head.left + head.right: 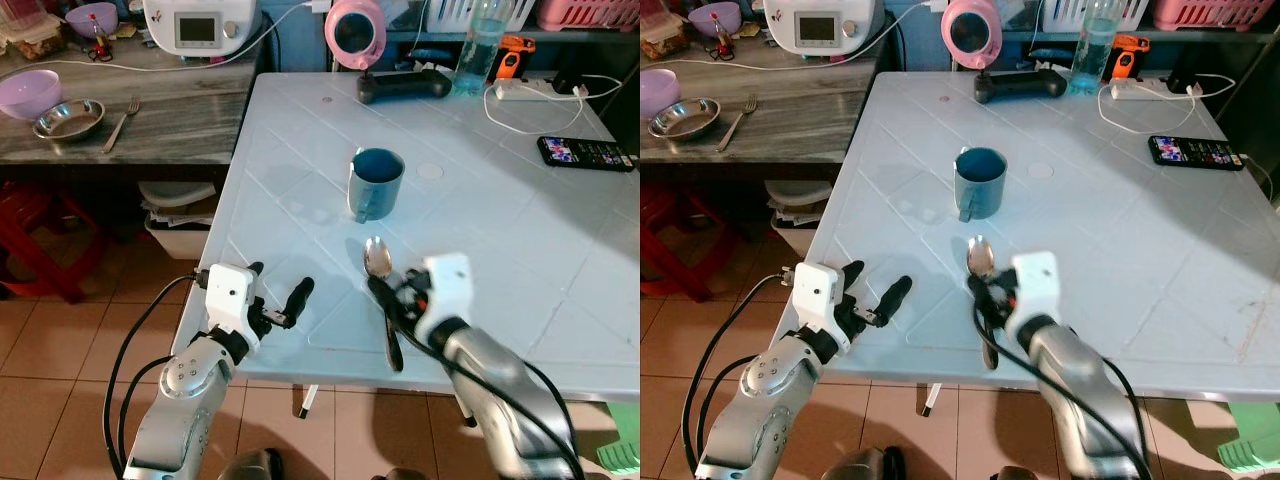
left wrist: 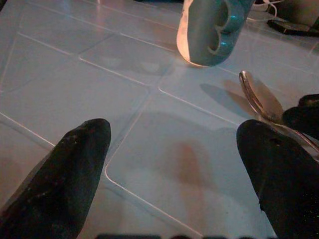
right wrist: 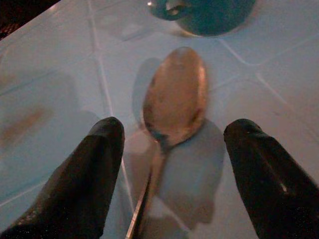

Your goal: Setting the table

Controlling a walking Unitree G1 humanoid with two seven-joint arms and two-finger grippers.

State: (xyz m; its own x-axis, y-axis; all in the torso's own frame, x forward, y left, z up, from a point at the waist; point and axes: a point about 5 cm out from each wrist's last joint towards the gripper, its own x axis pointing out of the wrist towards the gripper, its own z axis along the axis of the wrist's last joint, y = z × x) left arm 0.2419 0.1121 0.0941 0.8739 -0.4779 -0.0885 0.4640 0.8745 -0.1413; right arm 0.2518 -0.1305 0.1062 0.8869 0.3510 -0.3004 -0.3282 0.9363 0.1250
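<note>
A metal spoon point(image 1: 377, 258) lies flat on the white table point(image 1: 520, 250), its bowl pointing toward a blue mug point(image 1: 376, 182) that stands upright just behind it. My right gripper point(image 3: 174, 130) is open, low over the spoon, one finger point(image 3: 94, 164) on each side of the neck and handle. The spoon rests on the table and is not gripped. My left gripper point(image 1: 280, 280) is open at the table's front-left edge, with nothing between its fingers point(image 2: 75, 164). In the left wrist view the mug point(image 2: 212, 30) and the spoon point(image 2: 256, 97) lie ahead of it.
At the table's far side are a phone point(image 1: 585, 152), a black controller point(image 1: 405, 85), a water bottle point(image 1: 480, 40) and a power strip point(image 1: 530, 90). A side counter on the left holds a steel bowl point(image 1: 68, 118), a fork point(image 1: 120, 125) and a purple bowl point(image 1: 28, 92).
</note>
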